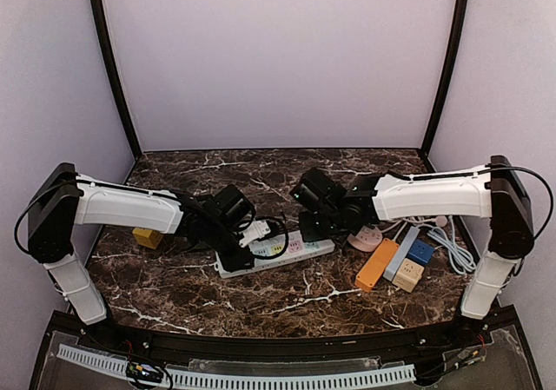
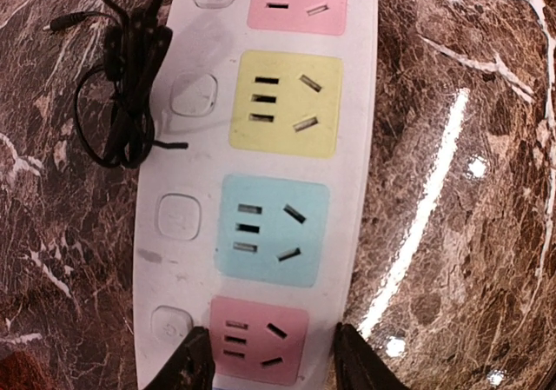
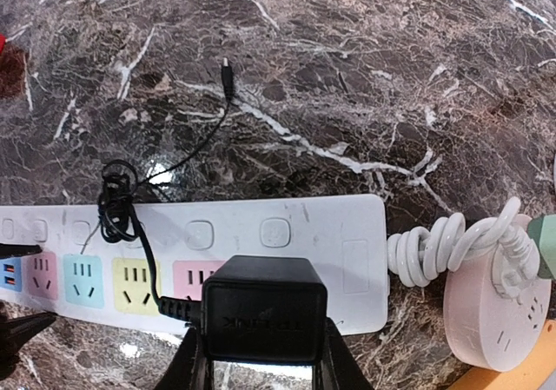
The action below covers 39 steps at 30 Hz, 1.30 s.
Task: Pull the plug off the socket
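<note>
The strip (image 1: 278,253) is lying across the middle of the desk (image 1: 261,307), its long axis running from the left edge toward the right edge, roughly parallel to the near edge. The black plug (image 3: 265,307) is sitting over the socket nearest the strip's right end. The right pincer (image 3: 261,347) is gripping it, one finger on each side face. Whether its pins are still seated is hidden by the plug body.

The left pincer (image 2: 276,355) is standing half spread at the strip's left end. Its fingers are resting on either side of the last pink socket, clamping nothing and apparently pinning the strip down.

So the right arm is the one on the plug, directly above it. The pull probably needs to go straight up off the strip's face, square to its long axis, while the left arm is bracing the far end.
</note>
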Each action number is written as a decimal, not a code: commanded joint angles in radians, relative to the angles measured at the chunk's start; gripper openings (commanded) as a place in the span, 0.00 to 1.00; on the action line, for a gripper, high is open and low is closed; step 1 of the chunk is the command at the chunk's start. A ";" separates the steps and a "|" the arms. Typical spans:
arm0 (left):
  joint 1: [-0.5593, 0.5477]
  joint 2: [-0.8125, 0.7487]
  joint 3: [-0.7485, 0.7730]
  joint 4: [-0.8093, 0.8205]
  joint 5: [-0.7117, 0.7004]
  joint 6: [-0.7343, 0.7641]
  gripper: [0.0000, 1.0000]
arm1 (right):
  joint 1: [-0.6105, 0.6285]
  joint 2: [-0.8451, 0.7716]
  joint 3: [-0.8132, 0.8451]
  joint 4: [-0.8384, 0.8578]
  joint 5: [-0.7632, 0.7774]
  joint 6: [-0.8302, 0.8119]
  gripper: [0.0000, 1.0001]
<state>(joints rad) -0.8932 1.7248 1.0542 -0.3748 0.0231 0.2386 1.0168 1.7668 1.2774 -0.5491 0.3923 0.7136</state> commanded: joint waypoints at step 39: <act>-0.035 -0.274 -0.047 0.225 0.237 -0.230 0.80 | -0.044 -0.305 -0.143 0.344 -0.515 -0.178 0.00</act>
<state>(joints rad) -0.9230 1.4414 0.9657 -0.1726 0.2928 0.0353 0.9558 1.4605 1.1088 -0.2611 -0.0727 0.5591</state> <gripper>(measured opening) 0.838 0.247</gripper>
